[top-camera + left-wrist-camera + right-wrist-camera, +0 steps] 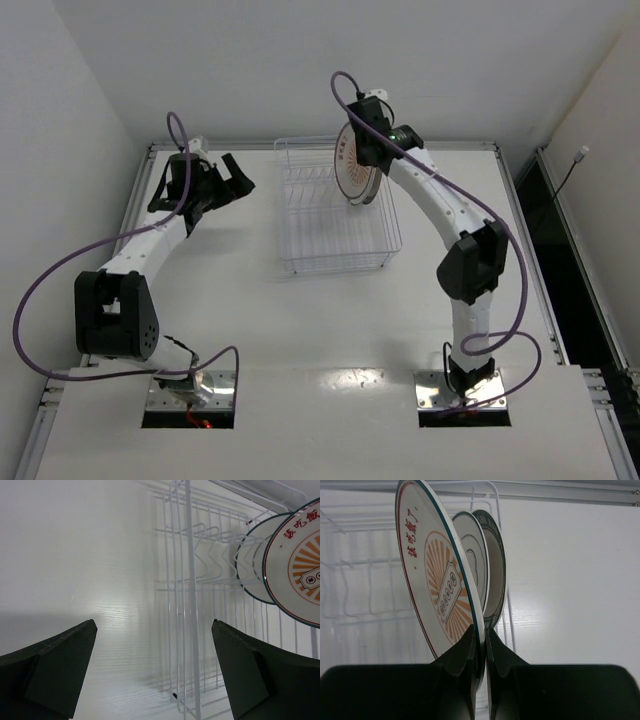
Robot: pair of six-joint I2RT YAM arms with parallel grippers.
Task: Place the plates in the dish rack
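My right claw [480, 635] clamps rim of round white plate w/ orange sunburst centre [440, 580], upright at far right of white wire dish rack [335, 268]; left claw [153, 622] spread wide, empty. Plain white counter [330, 340], white walls [300, 60] on three sides.

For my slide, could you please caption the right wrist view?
Right claw holds the sunburst plate on edge beside two plates in the dish rack.
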